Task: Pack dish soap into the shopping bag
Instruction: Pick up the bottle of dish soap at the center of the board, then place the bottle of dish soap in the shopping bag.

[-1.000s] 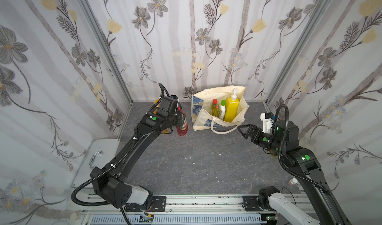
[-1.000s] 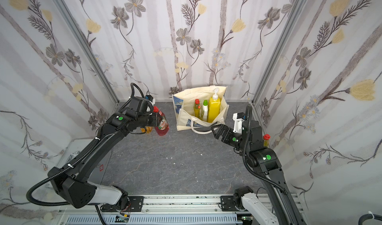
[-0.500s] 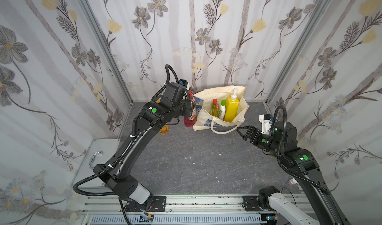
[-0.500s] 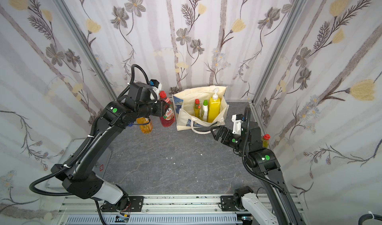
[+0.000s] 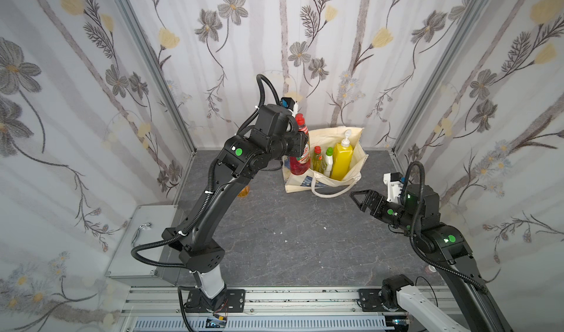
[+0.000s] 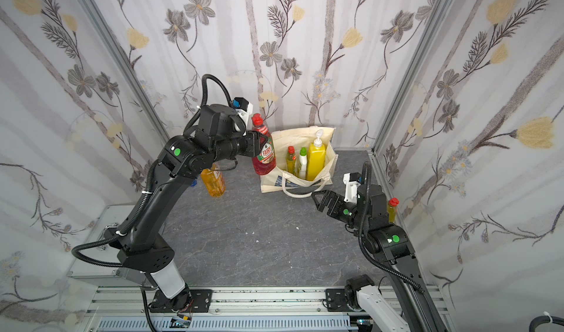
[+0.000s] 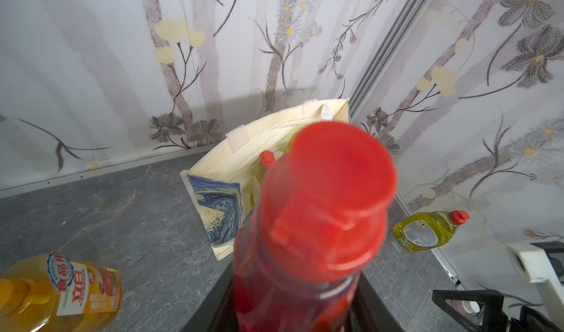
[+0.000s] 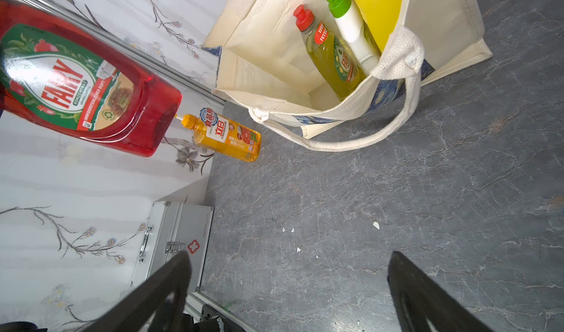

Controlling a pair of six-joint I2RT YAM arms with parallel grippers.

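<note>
1. Nearest: one metal case sits off the front left corner of the table. The elbow of the left arm covers its right edge. Its red cross mark shows only in the right wrist view.
2. Right arm lies low, forearm nearly level and aimed at the bag. Right tool has its jaws spread wide, nothing between them. It hangs near the loose handle, not touching. Its wrist view cuts off both fingers at the frame edge.
3. Left arm rears up, elbow high, wrist level. Left tool is clamped sideways round the red bottle. The bottle is upright, clear of the table, at the bag's left end. I cannot tell whether its base is over the mouth. The left wrist view is mostly blurred bottle top, with the fingers blurred on both sides of it.
4. Bottles counted: six. One held, two on the table, three bagged.
5. On the table, left: orange pump bottle, pump head hidden behind the left arm. Right, against the wall: loose yellow-green bottle, body mostly hidden behind the right wrist, red cap showing.
6. Farthest: shopping bag stands at the back of the table, mouth open, one handle flopped forward. Inside, in a row: bagged yellow-green bottle, white green-capped bottle, yellow pump bottle. In both top views the front wall hides their bases.
</note>
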